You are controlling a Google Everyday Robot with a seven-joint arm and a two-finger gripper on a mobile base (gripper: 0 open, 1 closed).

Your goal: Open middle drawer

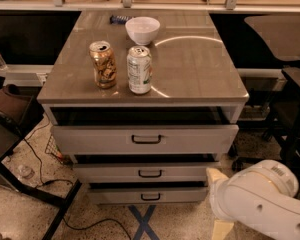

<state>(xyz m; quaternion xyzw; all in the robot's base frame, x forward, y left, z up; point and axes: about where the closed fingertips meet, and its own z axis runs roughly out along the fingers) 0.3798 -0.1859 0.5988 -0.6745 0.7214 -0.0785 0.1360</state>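
Note:
The middle drawer [190,172] is the second of three pale grey fronts in the cabinet, with a small black bar handle [150,173]. It sits pushed in, slightly behind the taller top drawer [90,140] and above the lowest drawer [115,195]. My gripper [215,201] is low at the right of the cabinet, level with the middle and lowest drawers and just off their right ends. Its two cream fingers [216,176] stand spread apart, holding nothing. It touches no handle.
On the cabinet top [200,69] stand a brown can [103,64], a white and green can [139,69], a white bowl [142,29] and a small dark wrapper [118,19]. A dark table leg [20,184] and cables lie at the left. A black chair [292,114] stands at the right.

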